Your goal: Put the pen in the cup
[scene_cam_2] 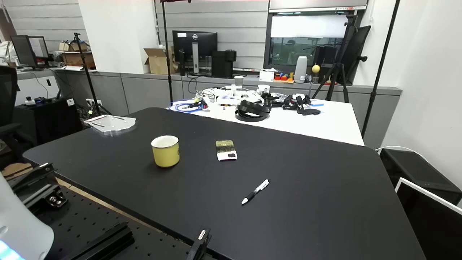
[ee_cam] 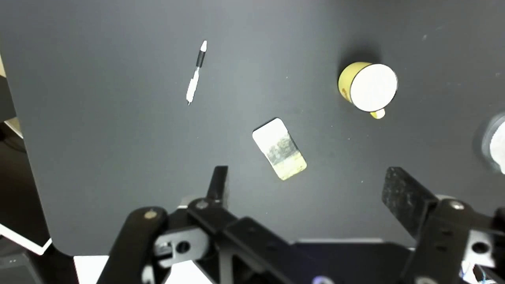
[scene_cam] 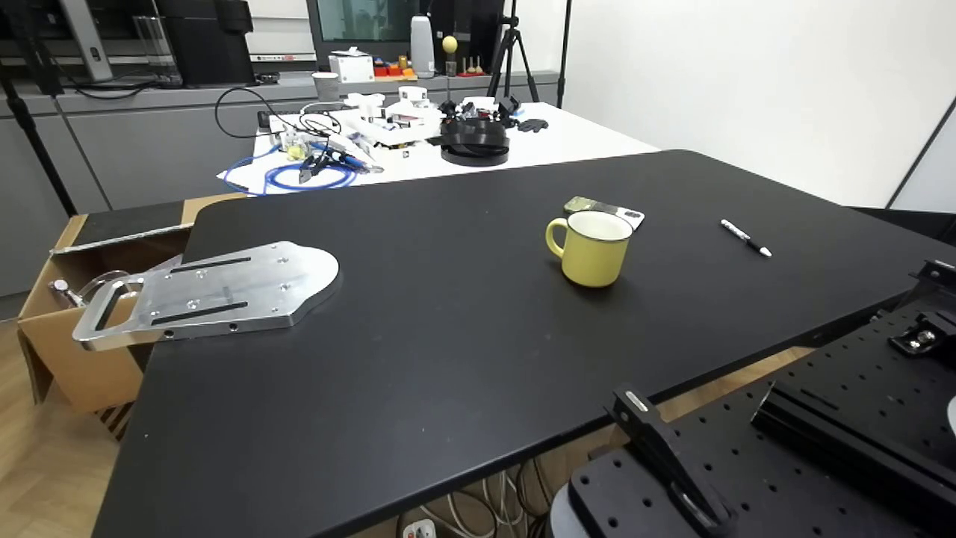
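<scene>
4 objects are occupying the black table (scene_cam: pixel 418 388) in both exterior views. Going left to right in an exterior view, a cardboard box (scene_cam: pixel 82 366) is standing beside the table, and a silvery metal plate (scene_cam: pixel 224 288) is jutting past the table's edge, its handle pointing left, its rounded end lying on the black surface and 2 dark slots running lengthwise. A coil of black band (scene_cam: pixel 474 142) is resting on a white table (scene_cam: pixel 590 138) behind. Farther right, the yellow mug (scene_cam: pixel 594 258) is standing upright, its handle pointing left and its whitish inside showing under a dark rim. Next, in an exterior view, a smartphone (scene_cam_2: pixel 225 150) is lying back upward to the mug's right, apart from it, its camera block showing at the white end. Farther right in both exterior views, the ballpoint pen (scene_cam_2: pixel 255 192) is lying flat on the table, well apart from the mug, its black grip and white tip showing. In an exterior view, a perforated black plate (scene_cam: pixel 784 486) is filling the lower right corner.

In the wrist view, again from left to right, the pen is lying first, then the smartphone, then the mug. The gripper (ee_cam: pixel 308 169) is showing along the bottom, its 2 fingers (ee_cam: pixel 218 183) standing wide apart, with dark table surface showing between them.
</scene>
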Robot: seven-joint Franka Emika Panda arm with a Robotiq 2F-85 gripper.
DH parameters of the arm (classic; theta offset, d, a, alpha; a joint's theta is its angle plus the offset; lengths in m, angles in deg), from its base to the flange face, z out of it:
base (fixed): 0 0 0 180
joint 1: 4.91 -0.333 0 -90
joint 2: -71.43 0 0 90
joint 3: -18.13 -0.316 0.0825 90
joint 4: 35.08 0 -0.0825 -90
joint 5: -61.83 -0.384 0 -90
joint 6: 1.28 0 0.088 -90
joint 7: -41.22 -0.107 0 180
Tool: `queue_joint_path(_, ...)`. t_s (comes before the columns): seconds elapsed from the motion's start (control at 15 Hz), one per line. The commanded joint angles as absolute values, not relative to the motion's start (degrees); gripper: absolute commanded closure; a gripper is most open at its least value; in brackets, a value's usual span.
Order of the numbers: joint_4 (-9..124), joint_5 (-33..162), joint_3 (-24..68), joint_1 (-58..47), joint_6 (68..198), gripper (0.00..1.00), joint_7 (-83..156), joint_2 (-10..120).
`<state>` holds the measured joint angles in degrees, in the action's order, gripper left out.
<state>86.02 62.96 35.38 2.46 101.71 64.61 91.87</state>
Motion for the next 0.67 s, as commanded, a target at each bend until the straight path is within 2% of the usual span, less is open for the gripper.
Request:
queue_joint_path(0.0, 85.7, 62.6, 35.9, 3.4, 107.4, 0.0, 66.1, 89.7)
queue_joint_path(0.6, 86.0, 58.2, 36.5, 6.0, 127.9, 0.0, 63.4, 75.6)
